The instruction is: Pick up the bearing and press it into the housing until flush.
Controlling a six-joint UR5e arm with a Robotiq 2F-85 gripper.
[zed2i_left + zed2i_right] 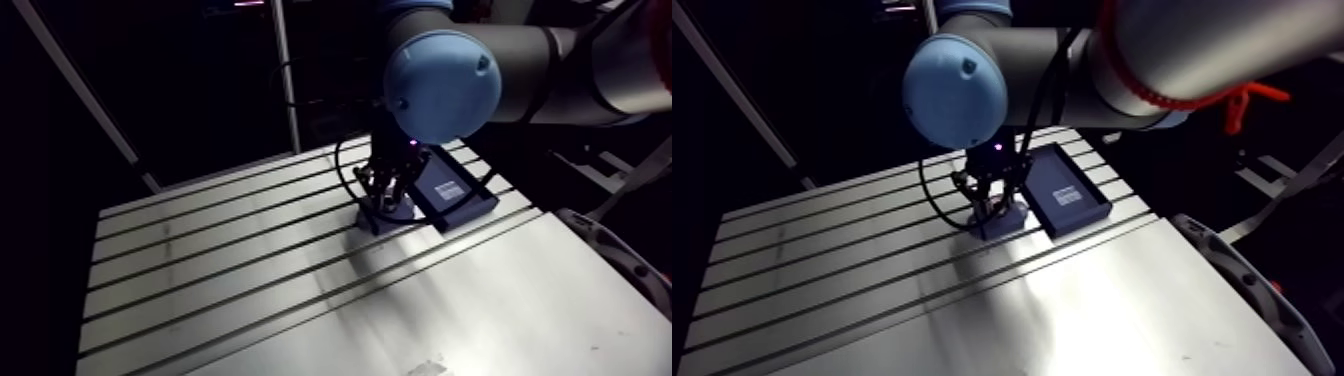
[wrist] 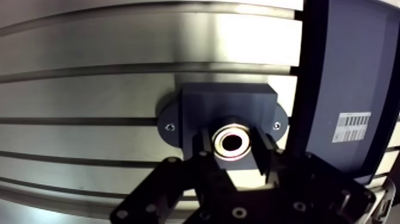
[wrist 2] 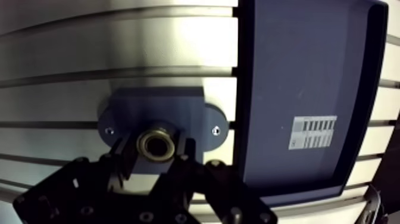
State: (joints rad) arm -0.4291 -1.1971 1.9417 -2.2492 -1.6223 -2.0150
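We note the gripper (image 3: pixel 156 149) clamped on the bearing (image 2: pixel 232 142), one finger on each side of the bright metal ring. The bearing sits over the middle of the dark housing (image 2: pixel 226 98); we cannot tell whether it is seated in the bore or just above it. The housing's oval flange shows a screw (image 2: pixel 170 127) at each end and rests on the slotted bench (image 2: pixel 119 47). Just beside it lies a dark blue tray (image 3: pixel 297 71) bearing a white label (image 3: pixel 312 132).
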